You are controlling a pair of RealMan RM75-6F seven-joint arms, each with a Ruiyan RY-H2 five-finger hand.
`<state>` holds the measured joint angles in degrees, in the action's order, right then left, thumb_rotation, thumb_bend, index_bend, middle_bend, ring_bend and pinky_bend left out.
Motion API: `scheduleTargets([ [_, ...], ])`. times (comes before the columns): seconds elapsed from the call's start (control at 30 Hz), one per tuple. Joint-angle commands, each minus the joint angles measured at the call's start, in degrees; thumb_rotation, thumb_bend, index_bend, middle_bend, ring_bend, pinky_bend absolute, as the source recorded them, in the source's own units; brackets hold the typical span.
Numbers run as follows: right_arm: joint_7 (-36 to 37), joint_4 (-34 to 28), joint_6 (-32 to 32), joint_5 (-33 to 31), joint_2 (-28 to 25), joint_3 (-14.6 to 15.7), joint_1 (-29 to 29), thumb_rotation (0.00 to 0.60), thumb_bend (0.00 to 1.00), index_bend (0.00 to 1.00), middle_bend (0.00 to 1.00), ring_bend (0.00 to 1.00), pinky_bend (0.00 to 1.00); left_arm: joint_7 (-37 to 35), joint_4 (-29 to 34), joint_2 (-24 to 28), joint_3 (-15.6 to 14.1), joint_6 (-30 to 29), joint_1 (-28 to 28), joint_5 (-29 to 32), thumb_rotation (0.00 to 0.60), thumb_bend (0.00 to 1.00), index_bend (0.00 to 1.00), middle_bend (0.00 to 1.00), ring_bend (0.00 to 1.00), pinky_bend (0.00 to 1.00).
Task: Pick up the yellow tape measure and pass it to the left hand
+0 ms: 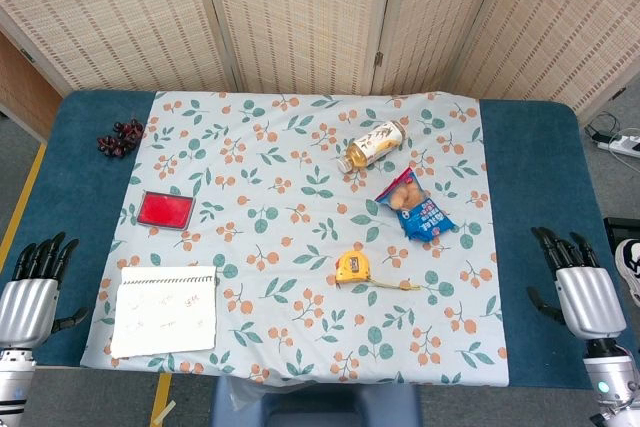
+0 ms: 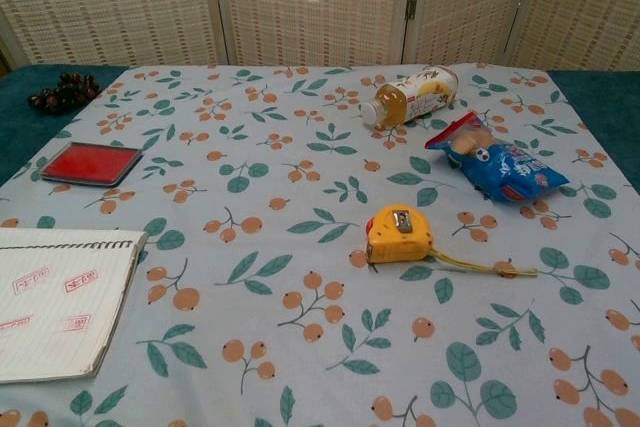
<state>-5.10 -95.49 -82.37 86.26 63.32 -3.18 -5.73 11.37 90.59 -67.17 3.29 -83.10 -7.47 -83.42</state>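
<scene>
The yellow tape measure (image 1: 352, 267) (image 2: 399, 234) lies on the floral cloth, right of the table's middle, with its yellow wrist cord lying out to its right. My right hand (image 1: 580, 292) hovers at the table's near right edge, fingers apart and holding nothing, well to the right of the tape measure. At the near left edge my left hand (image 1: 30, 292) is likewise spread and empty. Neither hand appears in the chest view.
A drink bottle (image 1: 371, 145) lies on its side behind the tape measure, with a blue snack bag (image 1: 415, 207) between them. A red pad (image 1: 165, 210) and a spiral notebook (image 1: 166, 310) sit at the left. Dark grapes (image 1: 120, 137) rest at the far left.
</scene>
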Motion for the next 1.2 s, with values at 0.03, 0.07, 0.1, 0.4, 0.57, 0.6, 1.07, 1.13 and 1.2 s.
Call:
scheduleTargets([
  [0.03,0.48,-0.43,1.23,0.72,0.17,0.24,-0.87,0.6,0.36,0.06,0.14,0.19,0.08,-0.07,0.06,0.01,-0.01,-0.2,-0.01,-0.24,0.6,0.16,0.0,0.0,0.0,0.0],
  [0.07,0.66,-0.55,1.78,0.98,0.32,0.28,-1.27,0.6,0.36,0.06,0.14,0.19,0.08,-0.08,0.1,0.02,-0.03,-0.33,0.01,-0.36,0.6,0.16,0.0,0.0,0.0,0.0],
  [0.1,0.75,-0.65,2.5,1.2,0.47,0.34,-1.75,0.6,0.36,0.06,0.14,0.19,0.08,-0.1,0.13,0.03,-0.05,-0.46,0.04,-0.48,0.6,0.16,0.0,0.0,0.0,0.0],
  [0.4,-4.21,-2.44,15.86,0.9,4.64,-0.04,-10.53,0.6,0.36,0.05,0.14,0.19,0.08,-0.4,0.51,0.4,-0.39,-1.36,0.66,-0.83,0.6,0.15,0.0,0.0,0.0,0.0],
  [0.57,-7.79,-2.52,23.64,-2.18,8.82,-1.32,-15.93,0.6,0.36,0.04,0.12,0.17,0.08,-0.67,0.45,0.51,-0.74,-1.43,0.94,-1.01,0.6,0.15,0.0,0.0,0.0,0.0],
  [0.6,-8.68,-2.43,25.03,-3.1,9.61,-1.66,-16.93,0.6,0.36,0.04,0.11,0.16,0.08,-0.71,0.46,0.54,-0.79,-1.37,0.95,-1.0,0.6,0.15,0.0,0.0,0.0,0.0],
  [1.07,-21.58,2.35,35.77,-18.98,20.96,-5.73,-28.93,0.6,0.36,0.12,0.18,0.14,0.08,-1.66,0.5,0.97,-1.22,-0.91,1.17,-1.1,0.6,0.15,0.0,0.0,0.0,0.0],
  [1.13,-22.8,2.99,36.14,-20.83,22.15,-5.77,-30.08,0.6,0.36,0.12,0.18,0.14,0.08,-1.77,0.35,0.93,-1.24,-0.7,1.14,-0.98,0.6,0.15,0.0,0.0,0.0,0.0],
  [1.2,-23.7,3.45,36.53,-22.34,22.95,-5.79,-31.09,0.6,0.36,0.12,0.17,0.14,0.08,-1.91,0.25,0.91,-1.2,-0.49,1.08,-0.81,0.6,0.15,0.0,0.0,0.0,0.0],
])
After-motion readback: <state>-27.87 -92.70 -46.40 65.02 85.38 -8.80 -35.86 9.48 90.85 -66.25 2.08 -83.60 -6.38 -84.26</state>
